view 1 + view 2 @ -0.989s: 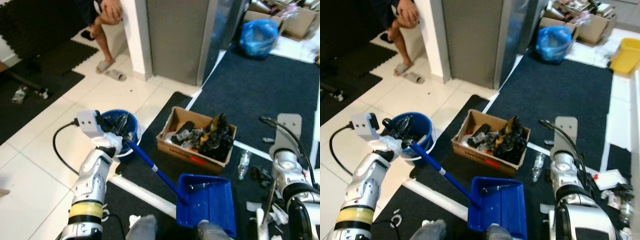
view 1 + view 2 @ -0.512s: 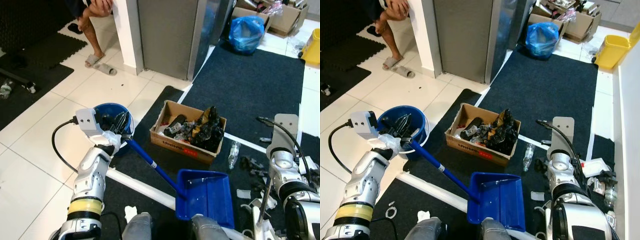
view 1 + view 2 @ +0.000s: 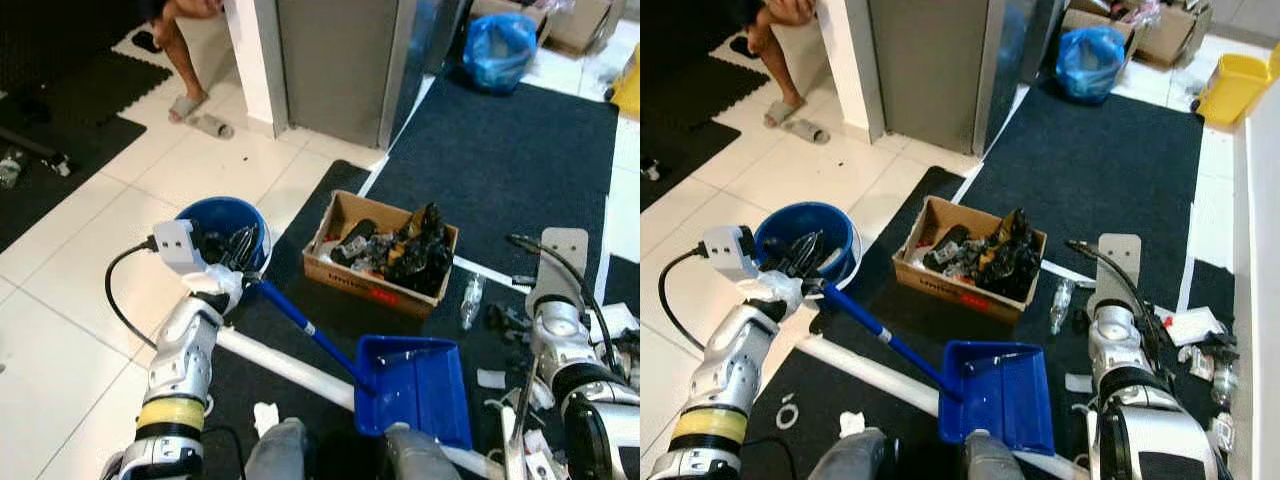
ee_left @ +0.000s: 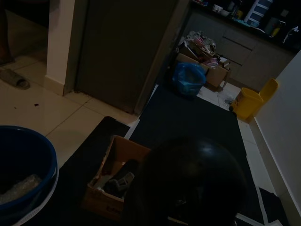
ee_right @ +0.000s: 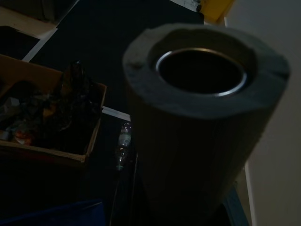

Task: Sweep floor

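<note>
A cluttered home: tiled floor, dark carpet, cardboard box of junk, kitchen cabinets behind.

Cardboard box as landmark, lying on the mat: the bucket stands to its left on the tiled floor, and the dustpan lies nearer the robot than the box, its handle running up and left to the left gripper beside the bucket. A plastic bottle lies just right of the box, with the right arm further right. Behind the box stands a cabinet, with a bag to its right and a person's legs to its left.
</note>
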Controlling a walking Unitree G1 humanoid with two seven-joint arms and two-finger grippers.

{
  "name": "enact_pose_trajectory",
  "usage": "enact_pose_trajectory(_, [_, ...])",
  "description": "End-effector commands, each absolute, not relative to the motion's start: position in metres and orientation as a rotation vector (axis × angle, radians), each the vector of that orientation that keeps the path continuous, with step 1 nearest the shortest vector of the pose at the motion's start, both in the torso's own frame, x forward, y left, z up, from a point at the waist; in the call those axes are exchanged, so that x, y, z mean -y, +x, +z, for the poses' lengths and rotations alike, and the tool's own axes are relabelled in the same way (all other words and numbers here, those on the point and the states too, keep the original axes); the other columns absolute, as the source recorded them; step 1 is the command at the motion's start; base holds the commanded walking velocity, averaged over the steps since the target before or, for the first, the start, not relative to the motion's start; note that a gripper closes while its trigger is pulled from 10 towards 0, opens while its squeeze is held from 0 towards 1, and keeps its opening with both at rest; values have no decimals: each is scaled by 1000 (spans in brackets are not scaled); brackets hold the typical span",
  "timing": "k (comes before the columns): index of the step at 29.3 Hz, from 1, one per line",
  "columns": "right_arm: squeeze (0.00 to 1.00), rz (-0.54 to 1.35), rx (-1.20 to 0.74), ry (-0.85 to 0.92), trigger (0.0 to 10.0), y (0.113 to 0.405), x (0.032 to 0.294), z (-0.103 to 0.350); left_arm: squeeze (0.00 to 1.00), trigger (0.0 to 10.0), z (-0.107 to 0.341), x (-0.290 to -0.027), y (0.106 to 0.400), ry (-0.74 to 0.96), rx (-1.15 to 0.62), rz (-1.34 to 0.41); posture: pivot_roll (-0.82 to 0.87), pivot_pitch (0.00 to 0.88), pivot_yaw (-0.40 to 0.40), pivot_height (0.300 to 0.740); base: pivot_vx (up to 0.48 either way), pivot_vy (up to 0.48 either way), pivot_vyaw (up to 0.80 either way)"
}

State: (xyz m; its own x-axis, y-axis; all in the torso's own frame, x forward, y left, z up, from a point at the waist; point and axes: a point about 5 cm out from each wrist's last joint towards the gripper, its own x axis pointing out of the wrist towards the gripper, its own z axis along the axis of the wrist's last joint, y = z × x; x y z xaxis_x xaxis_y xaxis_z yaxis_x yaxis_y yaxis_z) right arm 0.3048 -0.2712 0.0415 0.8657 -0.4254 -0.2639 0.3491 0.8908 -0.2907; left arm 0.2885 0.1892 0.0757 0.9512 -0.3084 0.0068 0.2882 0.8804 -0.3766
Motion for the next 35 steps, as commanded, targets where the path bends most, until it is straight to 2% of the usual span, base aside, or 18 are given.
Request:
enact_pose_trajectory(1, [0, -405, -326, -251, 10000, 305, 272, 43, 0, 10000, 59, -179, 283, -406, -143, -346, 158, 39, -19, 740, -281, 0, 0])
enact_pose_trajectory(10, [0, -393, -321, -246, 10000, 307, 268, 43, 0, 10000, 56, -175, 284, -412, -154, -351, 155, 36, -22, 740, -290, 0, 0])
enact_pose_trajectory(35, [0, -385, -321, -244, 10000, 308, 266, 43, 0, 10000, 47, -178, 284, -408, -180, -334, 155, 36, -24, 740, -480, 0, 0])
